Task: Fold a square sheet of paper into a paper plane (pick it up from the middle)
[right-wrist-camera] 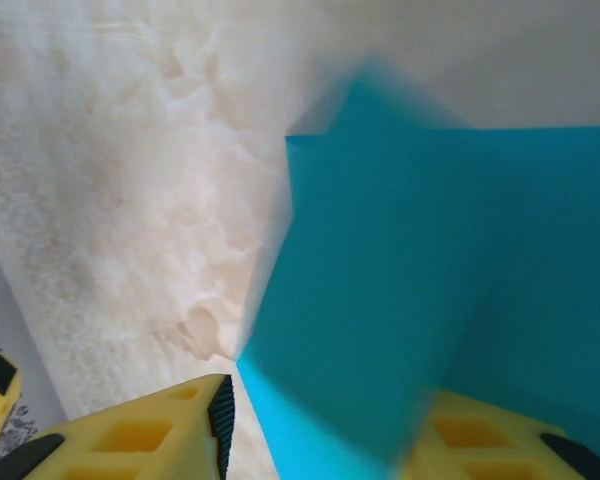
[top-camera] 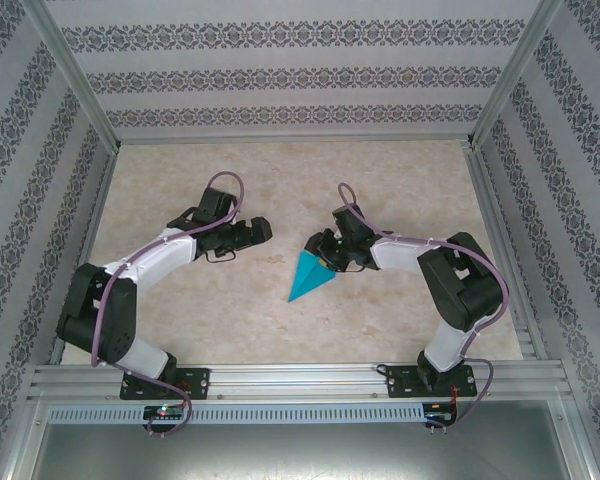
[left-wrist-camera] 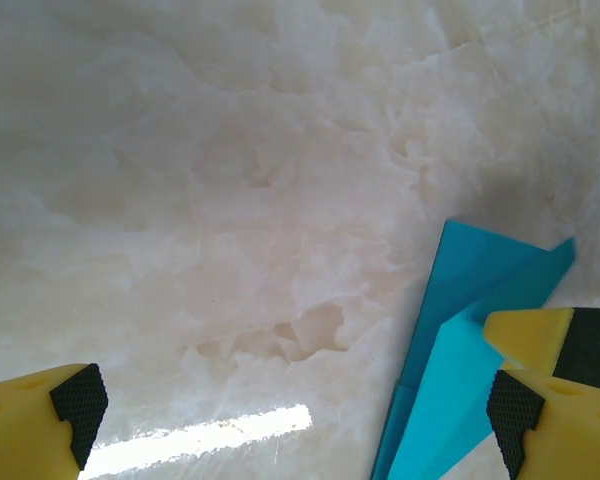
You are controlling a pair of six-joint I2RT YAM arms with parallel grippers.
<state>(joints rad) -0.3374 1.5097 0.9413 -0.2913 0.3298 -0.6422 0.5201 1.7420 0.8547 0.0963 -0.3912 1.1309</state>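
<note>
The paper, a folded teal wedge, lies in the middle of the table from above, with the right gripper at its far end. At the left wrist, the left gripper is spread wide, with the paper at its right. At the right wrist, the jaws straddle the paper, and I cannot tell if they pinch it. It looks light and floppy, so grip the layered creases.

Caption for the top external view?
Right claw at the far edge of the folded teal paper on the marbled table; left claw open nearby.

The folded paper lies on the table near its middle, between the two arms. The left gripper sits to its far left, apart. The right gripper is at its far end, the paper reaching between its fingers.
</note>
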